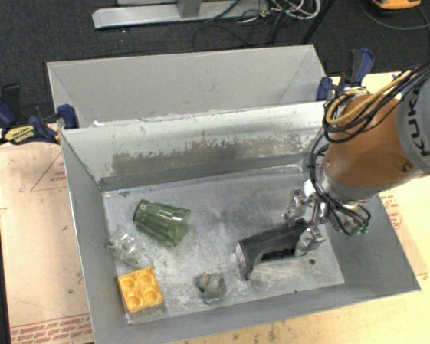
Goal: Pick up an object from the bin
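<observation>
Evidently close to a grab, the KUKA arm's gripper hung low over the right side of the grey metal bin, at the right-hand end of a black oblong object. That object lay flat on the bin floor, near the front wall. The gripper's metal parts stood right at its end, touching it or just beside it; which of the two could not be made out. Nor could it be told how far the claw was open, or whether it had hold of anything.

The bin's other things lay well apart from the gripper. A green glass tumbler rested on its side left of centre, with a crumpled scrap of clear plastic just beside it. A yellow block with round hollows sat in the front left corner, and a small grey lump lay at the front, left of the black object.

As far as could be judged, the task stood at its midpoint. The arm was down in the bin and next to a likely target, but nothing had been raised off the floor. A sure grip and a lift clear of the bin were not yet done.
</observation>
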